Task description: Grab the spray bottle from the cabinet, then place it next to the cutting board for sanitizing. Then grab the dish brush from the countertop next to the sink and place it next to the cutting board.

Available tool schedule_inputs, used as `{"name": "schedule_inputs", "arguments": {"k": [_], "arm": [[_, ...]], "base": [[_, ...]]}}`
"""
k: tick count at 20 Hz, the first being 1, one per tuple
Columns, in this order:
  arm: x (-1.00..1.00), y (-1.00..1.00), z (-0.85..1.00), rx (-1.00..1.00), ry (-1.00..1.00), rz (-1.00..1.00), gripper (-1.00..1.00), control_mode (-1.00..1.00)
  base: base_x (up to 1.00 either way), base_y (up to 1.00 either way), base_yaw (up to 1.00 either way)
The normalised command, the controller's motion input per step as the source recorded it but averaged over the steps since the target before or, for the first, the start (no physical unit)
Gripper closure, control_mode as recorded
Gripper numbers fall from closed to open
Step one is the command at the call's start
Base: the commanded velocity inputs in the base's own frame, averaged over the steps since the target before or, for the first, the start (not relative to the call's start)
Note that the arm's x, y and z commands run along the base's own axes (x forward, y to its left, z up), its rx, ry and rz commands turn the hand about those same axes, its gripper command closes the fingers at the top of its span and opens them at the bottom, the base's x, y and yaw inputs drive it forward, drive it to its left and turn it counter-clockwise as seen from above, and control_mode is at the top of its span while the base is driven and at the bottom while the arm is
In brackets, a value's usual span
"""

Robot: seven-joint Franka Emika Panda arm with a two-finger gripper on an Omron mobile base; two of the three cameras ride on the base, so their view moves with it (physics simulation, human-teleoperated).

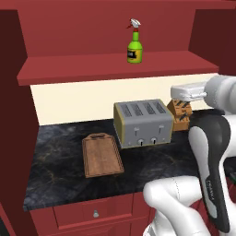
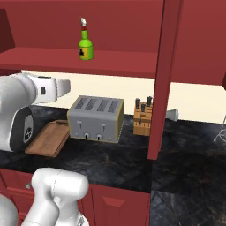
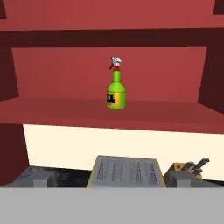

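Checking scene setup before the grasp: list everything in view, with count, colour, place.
spray bottle: 1, green, white trigger head, upright on the cabinet shelf
cabinet: 1, dark red, above the countertop
cutting board: 1, brown wood, flat on the countertop, left of the toaster
toaster: 1, grey, four slots, mid countertop
knife block: 1, wooden, dark handles, right of the toaster
countertop: 1, glossy black
drawer: 1, red, silver knob, below the countertop
gripper: 1, dark fingertips, open, aimed at the bottle
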Motion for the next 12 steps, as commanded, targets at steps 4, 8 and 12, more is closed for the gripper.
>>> {"name": "schedule_inputs", "arguments": {"k": [4,8,12], "arm": [[-0.1,0.0,0.52,0.0,-0.32,0.0,-1.0,-1.0],[0.0,0.0,0.22,0.0,-0.02,0.0,-1.0,-1.0],[0.03,0.0,0.29,0.0,0.0,0.0,-1.0,-1.0]], "base": [[0.0,0.0,0.0],[0.0,0.0,0.0],[0.0,0.0,0.0]]}}
